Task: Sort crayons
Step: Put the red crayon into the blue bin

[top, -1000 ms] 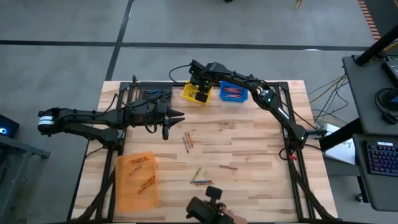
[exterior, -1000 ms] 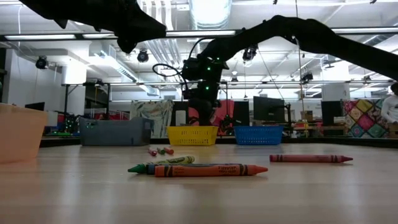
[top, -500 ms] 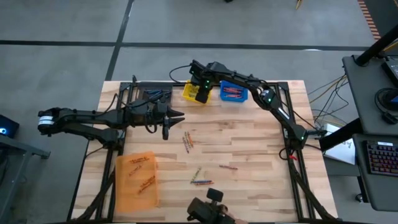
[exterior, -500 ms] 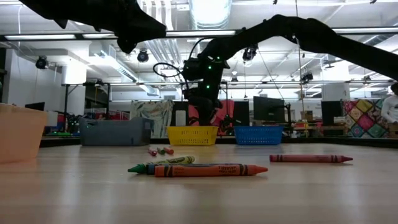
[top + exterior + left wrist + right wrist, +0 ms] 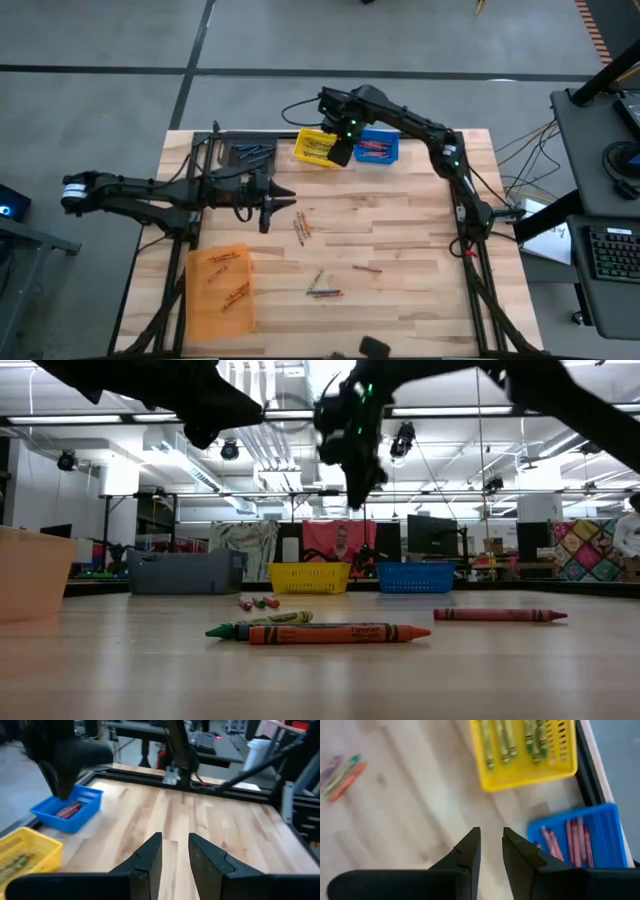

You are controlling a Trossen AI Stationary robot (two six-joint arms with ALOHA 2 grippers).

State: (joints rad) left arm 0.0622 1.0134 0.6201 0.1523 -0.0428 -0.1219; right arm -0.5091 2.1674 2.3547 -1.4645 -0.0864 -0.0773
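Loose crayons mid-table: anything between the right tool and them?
Nothing visible. The right tool hangs, holding nothing, by the yellow bin and blue bin. Only bare table lies between it and the nearest loose crayons. The left tool hovers off to one side of that cluster, not on the line.

Matt wooden plank table (image 5: 400,240); perforated plastic bins (image 5: 530,770).

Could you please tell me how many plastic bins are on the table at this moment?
4: a grey bin, a yellow bin and a blue bin in a row along the far edge, and an orange bin near the front left corner. None looks hidden.
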